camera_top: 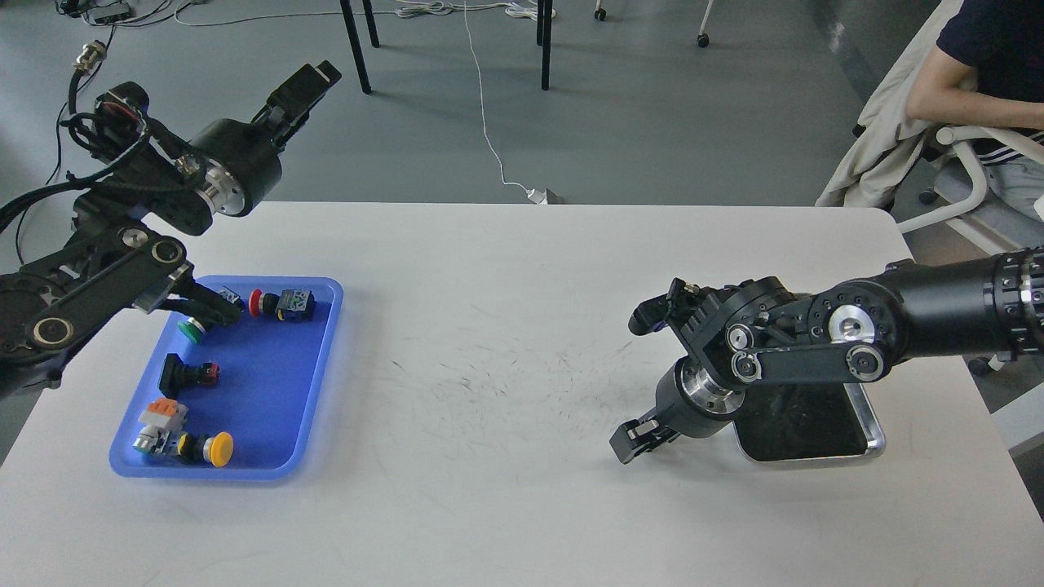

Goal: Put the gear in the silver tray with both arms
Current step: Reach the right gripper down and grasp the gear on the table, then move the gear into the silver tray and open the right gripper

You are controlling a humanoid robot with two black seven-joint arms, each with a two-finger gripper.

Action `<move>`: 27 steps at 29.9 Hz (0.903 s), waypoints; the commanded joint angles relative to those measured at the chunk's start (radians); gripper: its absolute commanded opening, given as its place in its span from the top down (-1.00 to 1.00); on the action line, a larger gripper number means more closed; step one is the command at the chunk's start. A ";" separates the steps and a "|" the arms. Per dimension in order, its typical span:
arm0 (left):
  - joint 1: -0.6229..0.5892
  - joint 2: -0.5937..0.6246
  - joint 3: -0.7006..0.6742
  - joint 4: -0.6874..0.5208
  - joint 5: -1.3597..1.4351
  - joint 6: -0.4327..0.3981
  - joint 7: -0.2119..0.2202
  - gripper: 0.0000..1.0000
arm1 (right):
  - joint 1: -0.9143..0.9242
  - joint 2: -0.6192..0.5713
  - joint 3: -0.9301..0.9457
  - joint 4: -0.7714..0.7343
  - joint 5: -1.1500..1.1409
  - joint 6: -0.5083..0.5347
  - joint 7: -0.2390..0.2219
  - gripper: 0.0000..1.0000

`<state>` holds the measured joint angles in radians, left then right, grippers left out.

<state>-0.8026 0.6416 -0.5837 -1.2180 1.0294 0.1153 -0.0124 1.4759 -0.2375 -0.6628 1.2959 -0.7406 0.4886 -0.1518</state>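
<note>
The silver tray lies at the table's right, its far part covered by my right arm. My right gripper is down at the table surface just left of the tray, on the spot where the small black gear lay. The gear is hidden under the fingers. The fingers form one dark mass, so I cannot tell whether they are shut on it. My left gripper is raised beyond the table's far left edge, pointing up and away, with nothing visible in it. Its fingers cannot be told apart.
A blue plastic tray at the left holds several push buttons and switch parts. My left forearm hangs over its far corner. A seated person and a chair are beyond the right far corner. Table legs and cables are on the floor behind.
</note>
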 commanded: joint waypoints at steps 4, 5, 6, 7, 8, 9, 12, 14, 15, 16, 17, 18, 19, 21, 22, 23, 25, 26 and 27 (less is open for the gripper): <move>0.002 0.001 -0.001 0.000 0.000 0.000 0.000 -0.95 | 0.003 0.000 -0.001 -0.003 -0.023 0.000 0.001 0.91; 0.002 0.001 -0.001 0.000 0.000 0.000 0.000 -0.95 | 0.003 0.000 -0.001 -0.003 -0.023 0.000 0.001 0.98; 0.000 0.001 -0.001 0.000 0.000 0.000 0.000 -0.95 | 0.003 0.000 0.000 -0.003 -0.023 0.000 0.001 0.98; 0.002 0.001 -0.001 0.000 0.000 0.000 0.000 -0.95 | 0.003 0.000 -0.001 -0.003 -0.023 0.000 0.003 0.97; 0.002 0.001 -0.001 0.000 0.000 0.001 0.000 -0.95 | 0.003 -0.002 0.000 -0.003 -0.022 0.000 0.001 0.97; 0.002 0.001 -0.001 0.000 0.000 0.001 0.000 -0.95 | 0.007 -0.005 0.000 -0.003 -0.022 0.000 0.003 0.98; 0.000 0.004 -0.001 0.000 0.000 0.000 0.000 -0.95 | 0.036 -0.023 0.026 -0.003 -0.008 0.000 0.005 0.97; 0.000 0.004 -0.001 0.000 0.000 0.000 0.000 -0.95 | 0.092 -0.084 0.086 -0.001 -0.006 0.000 0.008 0.97; 0.000 0.004 -0.001 0.000 0.000 0.000 0.000 -0.95 | 0.109 -0.120 0.118 0.000 -0.005 0.000 0.009 0.97; -0.001 0.004 -0.001 0.000 0.000 0.000 0.000 -0.95 | 0.124 -0.161 0.153 0.003 0.000 0.000 0.012 0.97; -0.001 0.003 -0.001 0.000 0.000 0.000 0.000 -0.95 | 0.132 -0.201 0.178 0.006 0.003 0.000 0.012 0.97; -0.001 0.003 -0.001 0.000 0.000 0.001 0.000 -0.95 | 0.136 -0.251 0.201 0.010 0.001 0.000 0.012 0.97; -0.003 0.003 -0.001 0.000 0.000 0.000 0.000 -0.95 | 0.139 -0.297 0.213 0.011 -0.005 0.000 0.014 0.97; -0.003 0.000 -0.001 0.000 0.000 0.000 0.000 -0.95 | 0.129 -0.394 0.216 0.010 -0.017 0.000 0.014 0.97; -0.003 -0.003 -0.001 0.000 0.000 0.000 0.000 -0.95 | 0.118 -0.428 0.212 0.008 -0.032 0.000 0.015 0.97; -0.003 -0.005 -0.001 0.000 0.000 0.001 0.002 -0.95 | 0.100 -0.462 0.204 0.007 -0.066 0.000 0.017 0.97; -0.003 -0.008 0.001 0.000 0.001 0.000 0.002 -0.95 | 0.022 -0.526 0.206 0.006 -0.141 0.000 0.017 0.97; -0.003 -0.010 0.001 0.000 0.001 0.000 0.002 -0.95 | -0.015 -0.555 0.210 0.006 -0.175 0.000 0.017 0.97; -0.003 -0.014 0.001 0.000 0.001 0.000 0.002 -0.95 | -0.043 -0.568 0.219 0.005 -0.193 0.000 0.017 0.97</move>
<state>-0.8055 0.6346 -0.5845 -1.2181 1.0295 0.1154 -0.0118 1.5158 -0.7423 -0.4568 1.3029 -0.8554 0.4887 -0.1351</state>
